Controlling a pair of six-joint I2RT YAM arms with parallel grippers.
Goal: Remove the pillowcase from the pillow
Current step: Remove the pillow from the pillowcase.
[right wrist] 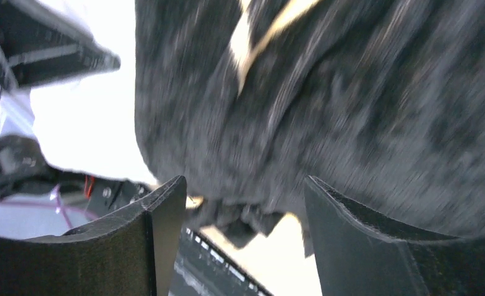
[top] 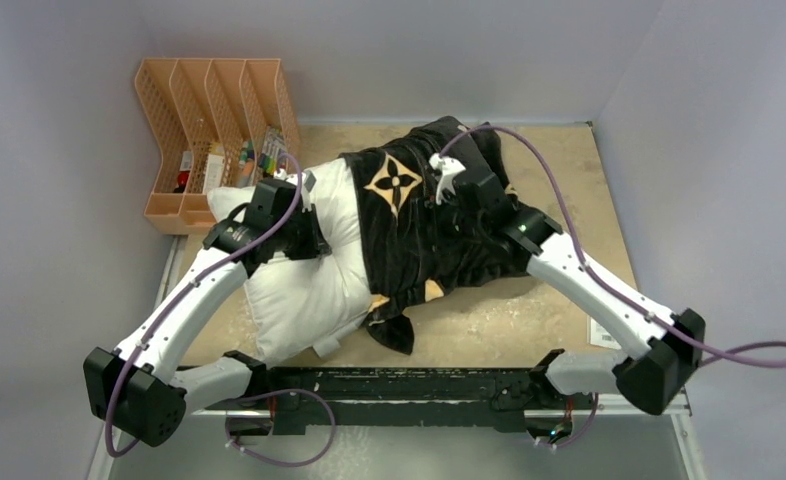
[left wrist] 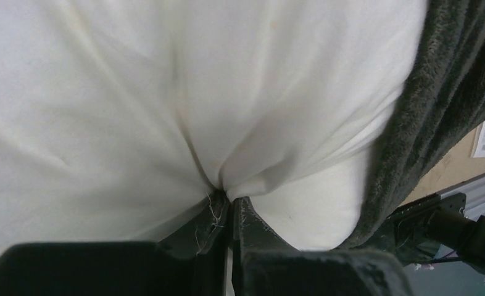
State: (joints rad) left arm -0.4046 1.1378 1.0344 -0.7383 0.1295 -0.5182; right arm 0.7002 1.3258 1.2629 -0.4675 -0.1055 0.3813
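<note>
Lying slantwise across the middle of the table, the pillow is being covered on its 3 o'clock half only by the pillowcase. The bare white half is being left exposed toward 8 o'clock. The cover's open edge is running over the pillow from about 12 o'clock down to 6 o'clock, where a loose black flap is hanging onto the tabletop. The rest of the black cloth is being bunched toward 1 o'clock, close to the back wall.

Bare tabletop is being left free at 5 o'clock and along the 3 o'clock side, between the cloth and the wall. At 10 o'clock room is being narrowed by an orange file rack; the pillow's far corner is lying right by it, and whether the two are touching cannot be told.

The left gripper is being held down on the bare part of the pillow. Its fingers are pressed together, and a fold of white cloth is being pinched between their tips, with creases fanning out from the pinch. The edge of the dark cover is showing at 3 o'clock in that wrist view.

The right gripper is being held over the black cloth with its fingers standing wide apart. Nothing is being gripped between them; the view is blurred, and contact with the cloth cannot be told.
</note>
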